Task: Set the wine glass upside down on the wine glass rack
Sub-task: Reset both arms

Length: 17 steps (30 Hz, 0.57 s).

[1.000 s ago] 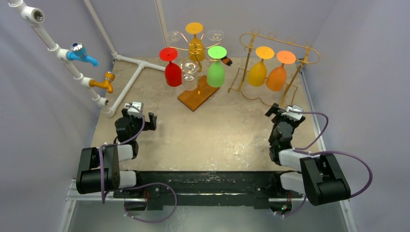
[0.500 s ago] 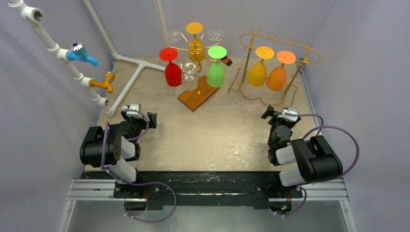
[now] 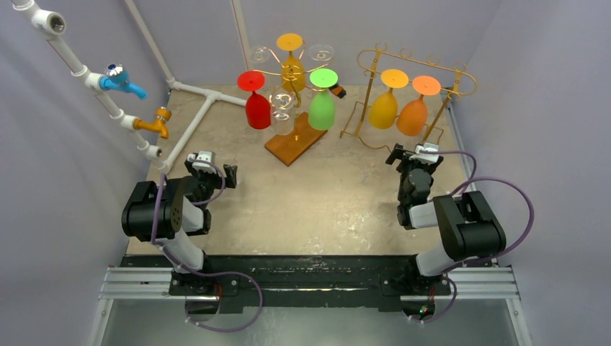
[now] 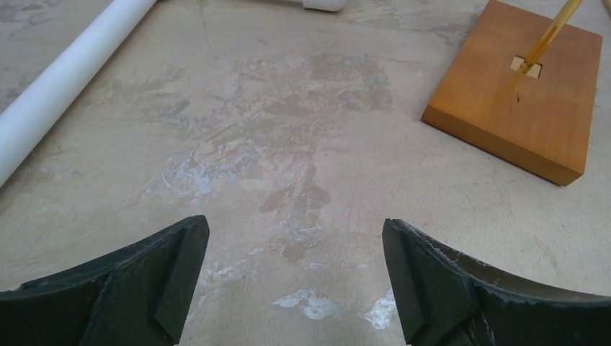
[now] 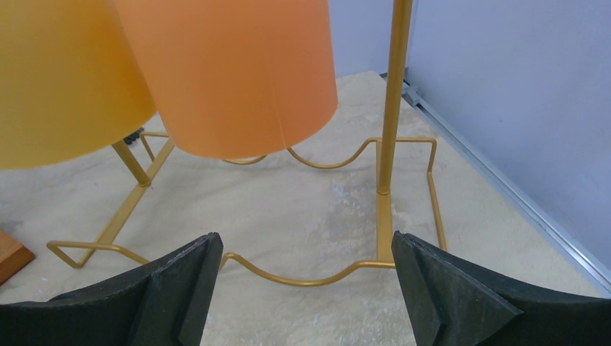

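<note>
Every wine glass I see hangs bowl down from a rack. The gold wire rack (image 3: 421,72) at the back right carries a yellow glass (image 3: 383,109) and an orange glass (image 3: 412,117). The centre rack on a wooden base (image 3: 294,140) holds a red glass (image 3: 257,109), a green glass (image 3: 322,109), an amber one (image 3: 292,68) and clear ones (image 3: 282,112). My right gripper (image 3: 413,154) is open and empty just in front of the gold rack (image 5: 387,108), below the orange glass (image 5: 230,72). My left gripper (image 3: 212,166) is open over bare table; its wrist view shows the wooden base (image 4: 526,94).
White pipework (image 3: 191,122) with a blue tap (image 3: 122,79) and an orange tap (image 3: 155,124) runs along the left wall and back-left floor; the pipe (image 4: 65,79) lies left of my left gripper. Pale lavender walls close in the sandy tabletop (image 3: 324,194).
Both arms have raised their elbows and pushed their grippers farther from the bases. The right gripper has come closer to the gold rack. Both stay open.
</note>
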Available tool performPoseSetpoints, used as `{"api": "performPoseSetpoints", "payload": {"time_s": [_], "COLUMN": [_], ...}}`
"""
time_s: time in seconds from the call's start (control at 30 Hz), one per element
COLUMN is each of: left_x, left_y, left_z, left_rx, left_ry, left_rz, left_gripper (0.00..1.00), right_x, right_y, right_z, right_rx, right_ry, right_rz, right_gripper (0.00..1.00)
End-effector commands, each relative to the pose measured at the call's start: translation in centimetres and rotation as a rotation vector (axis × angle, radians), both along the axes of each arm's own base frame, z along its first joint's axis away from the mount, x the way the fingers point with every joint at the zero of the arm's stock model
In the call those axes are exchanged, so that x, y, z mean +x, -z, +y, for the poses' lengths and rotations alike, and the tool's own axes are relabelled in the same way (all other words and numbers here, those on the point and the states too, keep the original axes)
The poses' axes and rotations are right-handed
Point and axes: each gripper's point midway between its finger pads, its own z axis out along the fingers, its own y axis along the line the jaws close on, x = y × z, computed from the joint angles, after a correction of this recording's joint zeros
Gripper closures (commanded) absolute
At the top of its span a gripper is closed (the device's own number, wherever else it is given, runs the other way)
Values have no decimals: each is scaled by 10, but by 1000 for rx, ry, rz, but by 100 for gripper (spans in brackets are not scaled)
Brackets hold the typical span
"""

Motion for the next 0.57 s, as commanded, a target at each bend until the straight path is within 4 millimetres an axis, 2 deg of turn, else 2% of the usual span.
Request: {"api": "performPoseSetpoints", "payload": {"time_s": [0.0, 0.53], "left_x": [7, 12], "left_y": [-18, -12], "left_z": [-5, -9], "left_rx": [22, 59], "left_ry": [32, 16], "left_rz": [-70, -35], "left_gripper": [0, 0], "right_x": [-1, -1], "right_y": [-1, -2], "right_z": [0, 0], "right_rx": [1, -5], "right_ry": [-9, -6], "right_rz": [-1, -5], "right_gripper": [1, 1]}}
